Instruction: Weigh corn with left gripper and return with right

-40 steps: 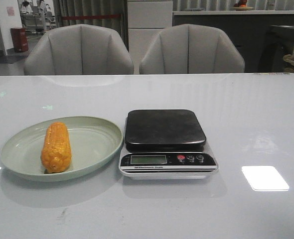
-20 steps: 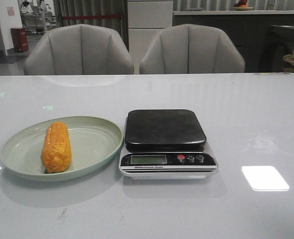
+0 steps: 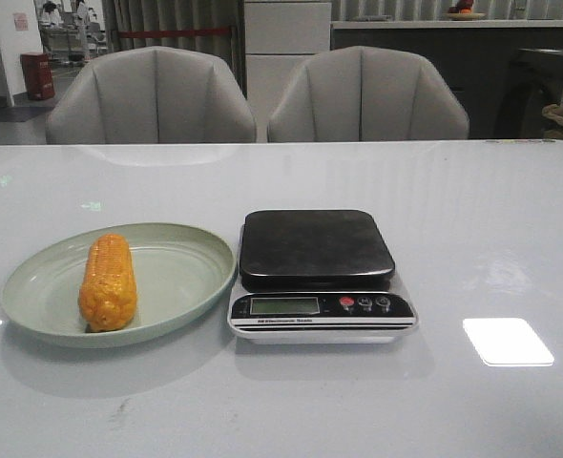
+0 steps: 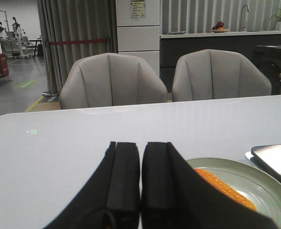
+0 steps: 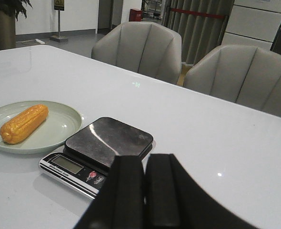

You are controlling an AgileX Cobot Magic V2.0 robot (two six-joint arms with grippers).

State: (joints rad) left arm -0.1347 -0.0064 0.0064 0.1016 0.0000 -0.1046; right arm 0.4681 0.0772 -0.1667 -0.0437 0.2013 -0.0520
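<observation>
The orange-yellow corn lies on the left half of a pale green plate, left of the scale with its bare black platform. Neither gripper shows in the front view. In the left wrist view my left gripper is shut and empty above the table, with the corn and the plate beside and beyond its fingers. In the right wrist view my right gripper is shut and empty, just short of the scale; the corn lies on the plate further off.
The white table has a bright light patch to the right of the scale. Two grey chairs stand behind the far edge.
</observation>
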